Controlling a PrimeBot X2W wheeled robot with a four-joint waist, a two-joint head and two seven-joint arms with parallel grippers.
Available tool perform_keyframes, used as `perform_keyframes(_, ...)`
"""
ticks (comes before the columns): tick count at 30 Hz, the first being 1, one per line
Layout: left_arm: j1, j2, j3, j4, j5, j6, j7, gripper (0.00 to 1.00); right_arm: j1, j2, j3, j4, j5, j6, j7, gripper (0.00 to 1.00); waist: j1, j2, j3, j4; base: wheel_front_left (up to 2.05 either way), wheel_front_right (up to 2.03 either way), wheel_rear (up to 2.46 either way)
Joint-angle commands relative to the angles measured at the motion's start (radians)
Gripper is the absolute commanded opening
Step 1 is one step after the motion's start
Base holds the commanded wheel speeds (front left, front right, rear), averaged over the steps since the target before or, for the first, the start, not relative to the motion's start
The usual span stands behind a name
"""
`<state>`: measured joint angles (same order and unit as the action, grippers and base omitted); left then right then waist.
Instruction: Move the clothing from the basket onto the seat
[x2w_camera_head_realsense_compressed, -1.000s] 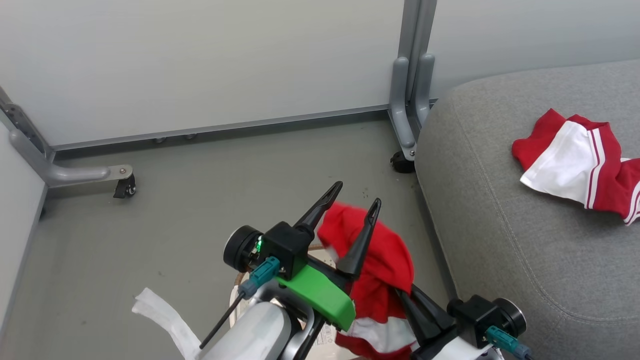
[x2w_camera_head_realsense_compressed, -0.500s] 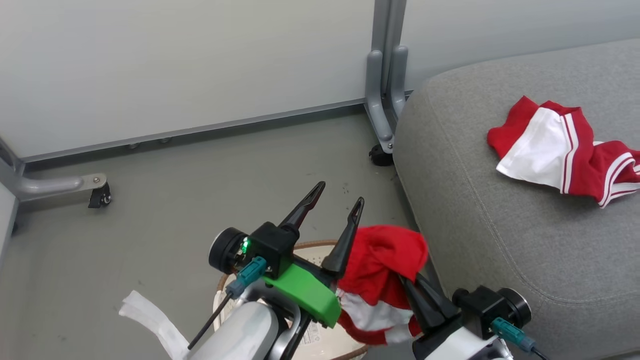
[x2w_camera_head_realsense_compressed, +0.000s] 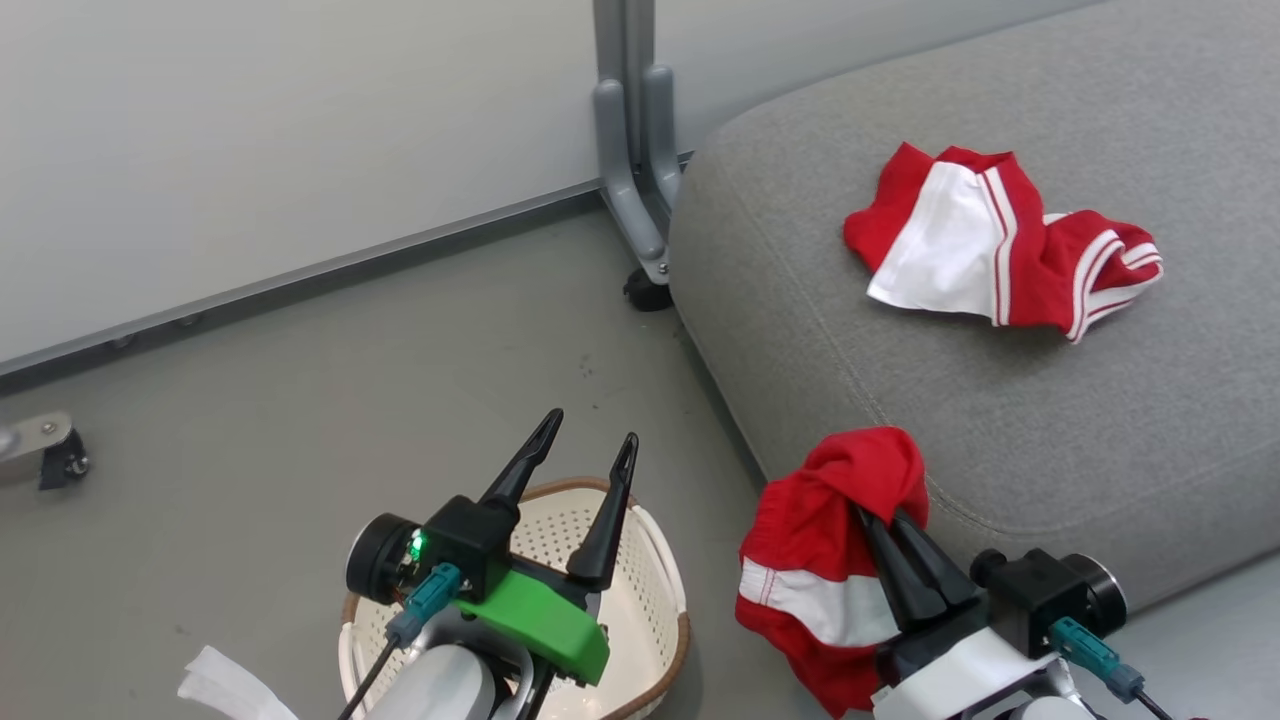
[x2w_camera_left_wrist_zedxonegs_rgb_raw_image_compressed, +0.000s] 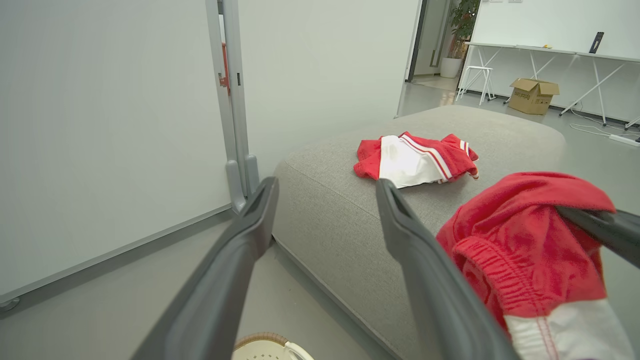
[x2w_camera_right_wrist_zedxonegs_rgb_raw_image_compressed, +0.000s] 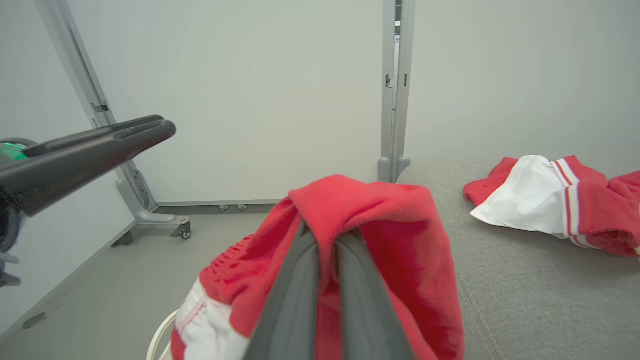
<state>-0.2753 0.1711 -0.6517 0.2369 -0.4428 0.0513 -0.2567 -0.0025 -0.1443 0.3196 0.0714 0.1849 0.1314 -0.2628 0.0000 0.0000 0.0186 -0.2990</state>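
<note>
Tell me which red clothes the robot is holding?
The bunched garment pinched in the right claw; the other garment lies loose on the grey seat.

Seat (x2w_camera_head_realsense_compressed: 1050, 430): broad bare grey surface, centre right of head view; red-and-white garment (x2w_camera_head_realsense_compressed: 985, 255) occupies its upper right part. Floor (x2w_camera_head_realsense_compressed: 300, 400): open, centre left. Obstacles: partition post (x2w_camera_head_realsense_compressed: 625, 40), top centre, at seat corner; basket (x2w_camera_head_realsense_compressed: 650, 590), bottom centre.
</note>
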Motion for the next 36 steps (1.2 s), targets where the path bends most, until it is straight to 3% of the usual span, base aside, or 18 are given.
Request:
perform_keyframes(1,0.017,0.005,0.010,0.007,0.005,-0.006,-0.006,1.00,0.014,0.003,-0.011,-0.010,-0.006,-0.001,-0.003,0.00,0.0000,0.0000,0.022,-0.074,0.00,0.00,0.00)
perform_keyframes(14,0.102,-0.014,0.111,-0.025,0.119,-0.040,-0.009,1.00,0.037,0.023,-0.085,-0.055,-0.022,-0.001,-0.003,0.00,0.0000,0.0000,0.067,-0.218,0.00,0.00,0.00)
perform_keyframes(20,0.053,-0.001,0.117,-0.030,0.166,-0.068,-0.009,1.00,-0.077,0.040,-0.151,-0.105,-0.013,-0.001,-0.003,0.00,0.0000,0.0000,0.171,-0.219,0.00,0.00,0.00)
perform_keyframes(24,-0.003,0.015,0.117,-0.030,0.188,-0.091,-0.009,1.00,-0.238,0.042,-0.222,-0.140,-0.001,-0.001,-0.003,0.00,0.0000,0.0000,0.283,-0.189,0.00,0.00,0.00)
perform_keyframes(30,-0.114,0.040,0.098,-0.029,0.234,-0.115,0.004,1.00,-0.556,-0.034,-0.375,-0.139,0.036,-0.001,-0.003,0.00,0.0000,0.0000,0.458,-0.107,0.00,0.00,0.00)
perform_keyframes(36,-0.203,0.050,0.070,-0.055,0.262,-0.133,0.022,1.00,-0.849,-0.211,-0.452,-0.026,0.049,-0.001,-0.003,0.00,0.0000,0.0000,0.600,-0.014,0.00,0.00,0.00)
